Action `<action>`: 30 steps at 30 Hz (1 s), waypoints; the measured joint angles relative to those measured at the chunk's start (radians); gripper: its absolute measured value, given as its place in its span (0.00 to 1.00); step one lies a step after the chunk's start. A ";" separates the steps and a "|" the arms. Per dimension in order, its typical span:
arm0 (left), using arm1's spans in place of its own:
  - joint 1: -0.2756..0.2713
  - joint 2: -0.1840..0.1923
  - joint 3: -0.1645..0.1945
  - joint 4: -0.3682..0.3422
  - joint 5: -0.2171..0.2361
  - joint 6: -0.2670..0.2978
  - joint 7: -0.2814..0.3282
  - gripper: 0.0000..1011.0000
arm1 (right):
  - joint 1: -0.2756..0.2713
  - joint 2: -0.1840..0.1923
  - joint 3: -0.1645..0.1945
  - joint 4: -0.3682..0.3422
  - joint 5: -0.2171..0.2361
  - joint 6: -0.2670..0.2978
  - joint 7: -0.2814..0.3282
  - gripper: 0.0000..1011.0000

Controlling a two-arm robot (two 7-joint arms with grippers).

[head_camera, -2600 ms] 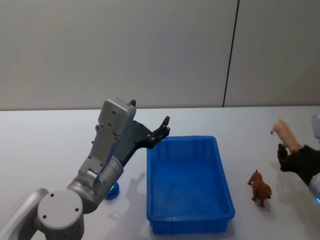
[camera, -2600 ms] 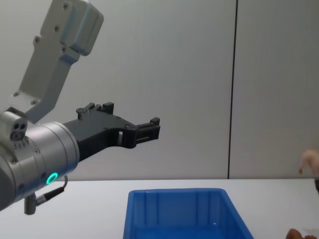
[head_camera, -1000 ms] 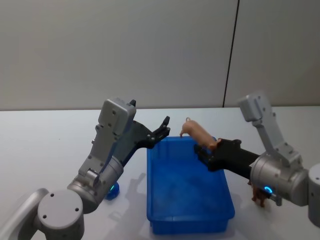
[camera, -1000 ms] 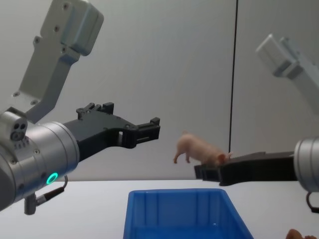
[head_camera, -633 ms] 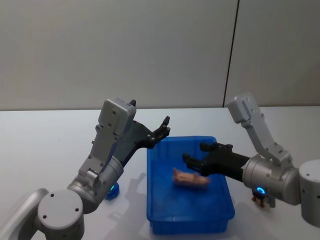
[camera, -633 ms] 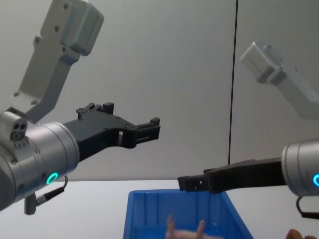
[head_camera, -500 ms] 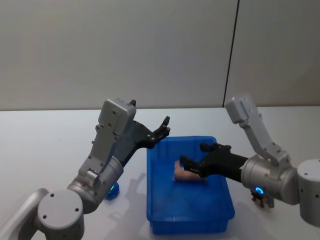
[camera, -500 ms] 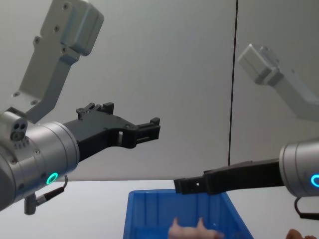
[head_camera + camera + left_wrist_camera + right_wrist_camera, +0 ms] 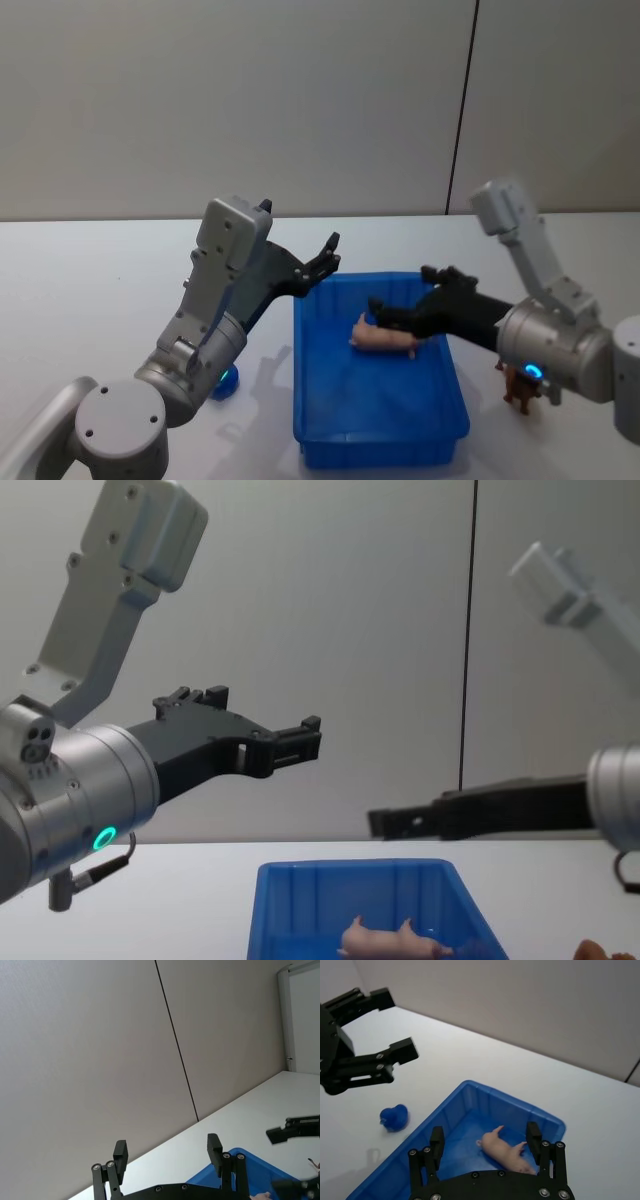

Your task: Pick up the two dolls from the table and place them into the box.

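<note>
Right gripper (image 9: 402, 289) spread, empty, over box (image 9: 378, 437). Pink doll (image 9: 383, 340) on floor, open room on its left. Brown doll (image 9: 522, 386) beyond right rim, half hidden by arm (image 9: 548, 345). Left gripper (image 9: 331, 252) spread, raised.

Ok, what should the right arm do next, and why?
Probably draw the right claw back off the box and swing it toward the brown doll. The pink doll lies in the box, the claw hangs open above it, and the brown doll stands on the table. The left claw hangs idle left of the box.

Glossy and smooth: bright blue rectangular plastic box (image 9: 375, 437). Smooth, faintly shiny: pale pink rubbery pig doll (image 9: 382, 338). Matt: plain white tabletop (image 9: 90, 300).
</note>
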 joint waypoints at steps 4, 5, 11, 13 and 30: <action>0.000 0.000 0.000 0.000 0.000 0.000 0.000 0.99 | -0.012 0.019 0.021 -0.020 0.024 -0.027 -0.027 0.99; 0.000 0.000 0.000 0.000 0.000 0.000 0.000 0.99 | -0.016 0.024 0.026 -0.026 0.029 -0.031 -0.033 0.99; 0.000 0.000 0.000 0.000 0.000 0.000 0.000 0.99 | -0.057 0.064 0.066 -0.071 0.082 -0.062 -0.089 0.99; 0.000 0.000 0.000 0.000 0.000 0.000 0.000 0.99 | -0.072 0.076 0.077 -0.085 0.101 -0.068 -0.109 0.99; 0.000 0.000 0.000 0.000 0.000 0.000 0.000 0.99 | -0.332 0.217 0.178 -0.276 0.241 -0.115 -0.249 0.99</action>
